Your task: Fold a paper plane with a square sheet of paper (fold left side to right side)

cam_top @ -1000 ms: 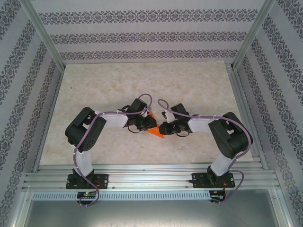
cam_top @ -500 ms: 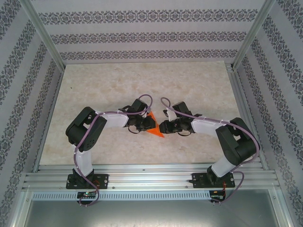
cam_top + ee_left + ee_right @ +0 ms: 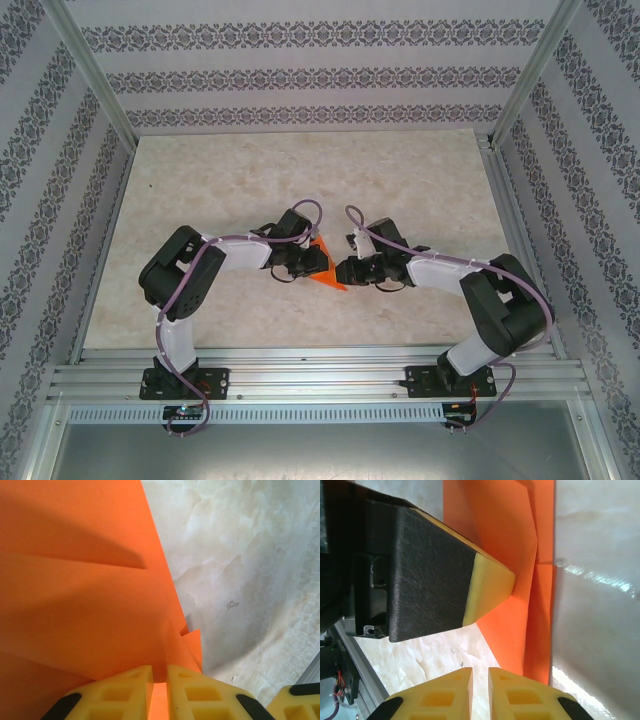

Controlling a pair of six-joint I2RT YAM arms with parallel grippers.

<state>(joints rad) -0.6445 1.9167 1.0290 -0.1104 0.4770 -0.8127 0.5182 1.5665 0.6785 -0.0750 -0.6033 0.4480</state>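
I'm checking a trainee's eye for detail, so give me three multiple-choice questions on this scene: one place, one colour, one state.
1. Where does the folded bright orange paper sheet lie? A. Between the left gripper and right gripper. B. At the far left corner. C. On the metal rail.
2. What colour are the left gripper's fingertips? A. Blue. B. Yellow. C. Red.
3. The left gripper is: A. wide open. B. holding a pen. C. pressing on the paper.
Answers: 1A, top view shows it between both grippers; 2B, wrist view shows yellow pads; 3C, orange paper lies under its fingertips.
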